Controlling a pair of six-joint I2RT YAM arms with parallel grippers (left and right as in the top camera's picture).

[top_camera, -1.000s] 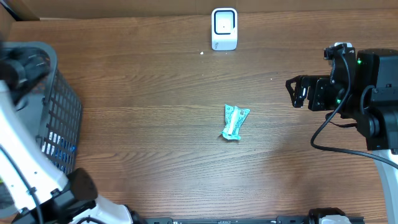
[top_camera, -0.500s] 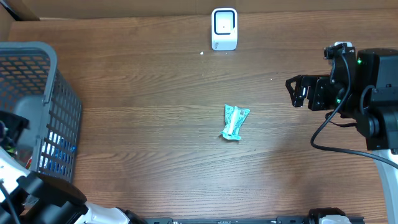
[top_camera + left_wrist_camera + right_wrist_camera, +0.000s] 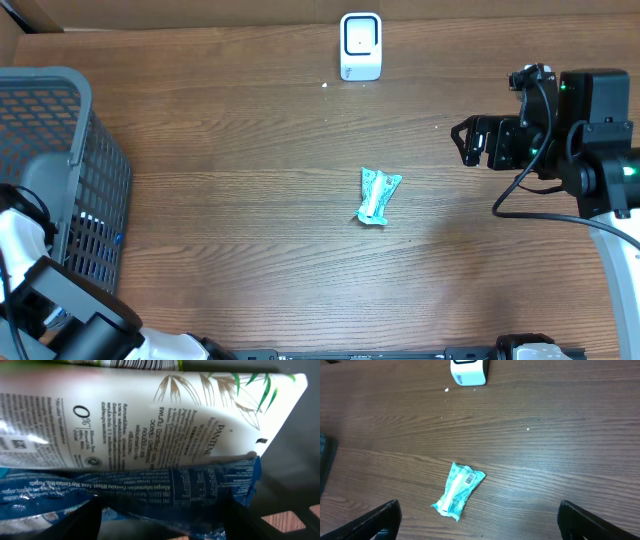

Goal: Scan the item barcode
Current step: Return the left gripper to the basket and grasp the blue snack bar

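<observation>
teal packet [image 3: 378, 196] lies mid desk [image 3: 250, 130], barcode [image 3: 468, 479] up, well apart from scanner [image 3: 360, 46]; right jaws wide open & empty, left jaws in basket [image 3: 60, 120] we can't tell, so pickup's pending: next left jaws lift blue pkt.

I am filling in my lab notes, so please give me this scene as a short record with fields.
scanner: upright, far edge of table, centre
teal packet: flat at mid-table, barcode up
basket: left side, holds white bottle and blue packet
right gripper: jaws open, empty
left gripper: inside basket, above blue packet; grip unclear
</observation>
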